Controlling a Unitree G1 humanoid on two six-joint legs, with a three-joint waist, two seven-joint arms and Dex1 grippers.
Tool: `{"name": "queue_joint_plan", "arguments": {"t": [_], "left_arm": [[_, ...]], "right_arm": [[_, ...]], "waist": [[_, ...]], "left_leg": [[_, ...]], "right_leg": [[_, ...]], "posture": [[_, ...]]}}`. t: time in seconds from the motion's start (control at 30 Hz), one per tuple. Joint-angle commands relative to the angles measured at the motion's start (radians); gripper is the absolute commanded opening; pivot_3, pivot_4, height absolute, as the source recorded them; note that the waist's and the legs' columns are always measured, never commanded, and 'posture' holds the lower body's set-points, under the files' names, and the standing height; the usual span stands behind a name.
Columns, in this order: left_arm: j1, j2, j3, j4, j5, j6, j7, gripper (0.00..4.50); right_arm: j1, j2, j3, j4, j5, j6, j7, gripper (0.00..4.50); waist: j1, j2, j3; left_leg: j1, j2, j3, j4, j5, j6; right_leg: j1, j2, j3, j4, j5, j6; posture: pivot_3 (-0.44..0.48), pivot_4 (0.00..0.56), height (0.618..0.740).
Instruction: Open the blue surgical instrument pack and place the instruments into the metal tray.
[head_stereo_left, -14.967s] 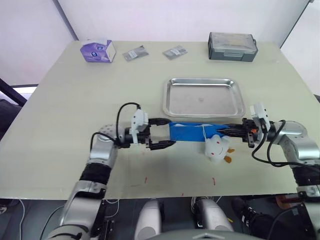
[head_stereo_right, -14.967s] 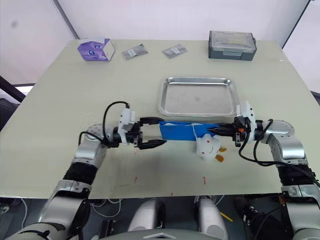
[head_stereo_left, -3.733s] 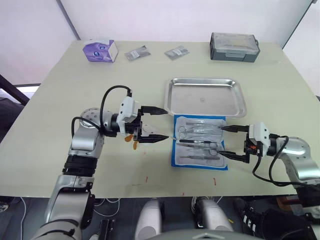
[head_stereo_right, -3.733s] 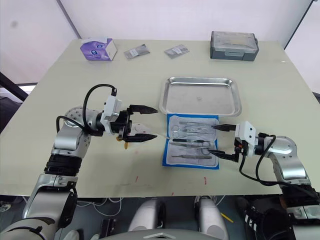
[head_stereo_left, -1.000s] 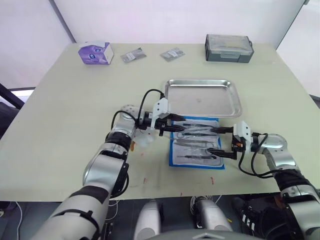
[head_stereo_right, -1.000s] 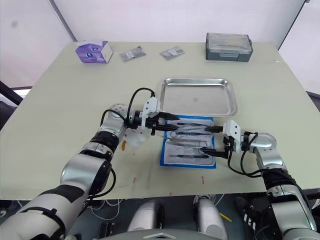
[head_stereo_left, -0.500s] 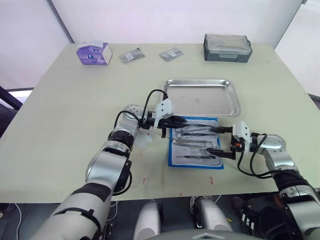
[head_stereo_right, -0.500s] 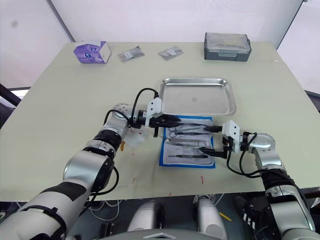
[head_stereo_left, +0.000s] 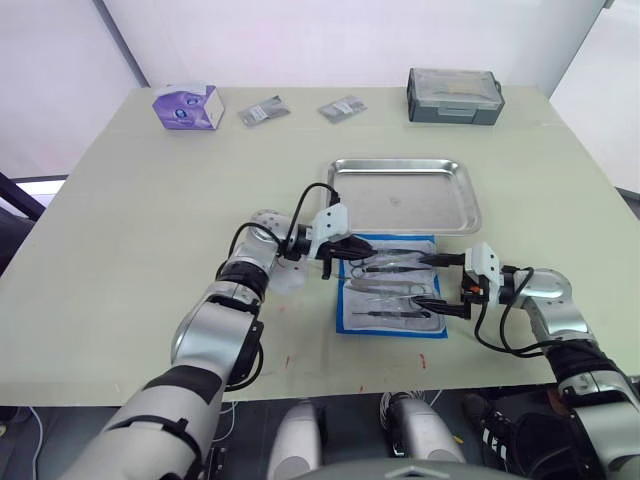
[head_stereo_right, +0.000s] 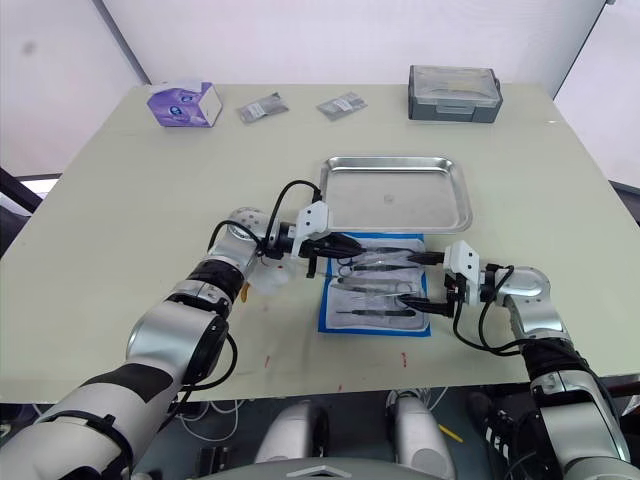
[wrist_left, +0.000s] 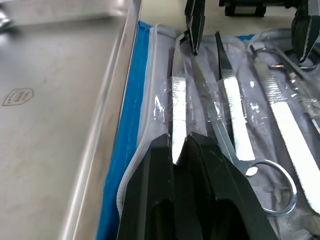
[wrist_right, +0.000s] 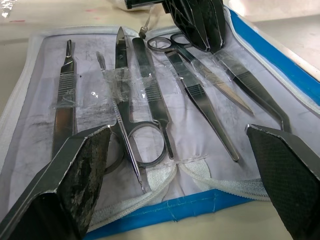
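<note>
The blue surgical instrument pack (head_stereo_left: 390, 331) lies open on the table just in front of the metal tray (head_stereo_left: 400, 200), its white lining up. Several silvery instruments (head_stereo_left: 395, 285), scissors and forceps, lie side by side in it under clear straps. My left gripper (head_stereo_left: 352, 252) is at the pack's left end near the tray. In the left wrist view its fingers (wrist_left: 150, 180) stand pinched on the end of a flat silvery instrument (wrist_left: 178, 107). My right gripper (head_stereo_left: 425, 281) stands wide open at the pack's right end, with nothing between its fingers (wrist_right: 80, 165).
A purple tissue box (head_stereo_left: 187, 106), two grey sachets (head_stereo_left: 263, 114) (head_stereo_left: 342, 108) and a grey lidded box (head_stereo_left: 455, 95) line the far edge. A small white plush toy (head_stereo_left: 283, 278) lies by my left wrist. The tray's inside is bare.
My left gripper's fingers have closed together on the flat instrument at the pack's left end. The right gripper has come down and opened wide.
</note>
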Motion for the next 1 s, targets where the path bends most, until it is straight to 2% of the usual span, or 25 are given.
{"name": "queue_joint_plan", "arguments": {"t": [0.03,0.37,0.57,1.0], "left_arm": [[-0.023,0.001,-0.017,0.019,0.036,-0.005,0.046,0.61],[-0.029,-0.001,-0.039,0.036,0.073,-0.001,0.059,0.61],[-0.042,-0.006,-0.043,0.048,0.071,0.066,0.024,0.61],[-0.053,-0.002,-0.088,0.053,0.127,0.049,0.037,0.61]], "right_arm": [[0.043,0.011,0.051,0.033,-0.06,0.014,-0.01,4.5],[0.048,0.016,0.053,0.029,-0.059,0.016,-0.011,4.5],[0.05,0.016,0.053,0.026,-0.06,0.017,-0.008,4.5],[0.053,0.021,0.055,0.023,-0.06,0.017,-0.01,4.5]], "waist": [[0.0,0.0,0.0],[0.0,-0.001,-0.002],[0.0,-0.001,-0.002],[0.0,-0.002,-0.004]], "left_leg": [[0.0,0.0,0.0,0.0,0.0,0.0],[0.0,0.0,0.0,0.0,0.0,0.0],[0.0,0.0,0.0,0.0,0.0,0.0],[0.001,0.0,0.0,0.0,0.0,0.0]], "right_leg": [[0.0,0.0,0.0,0.0,0.0,0.0],[0.0,0.0,0.0,0.0,0.0,0.0],[0.0,0.0,0.0,0.0,0.0,0.0],[0.001,0.0,0.0,0.0,0.0,0.0]], "posture": [[0.0,0.15,0.731],[0.0,0.15,0.731],[0.0,0.15,0.731],[0.0,0.15,0.731]]}}
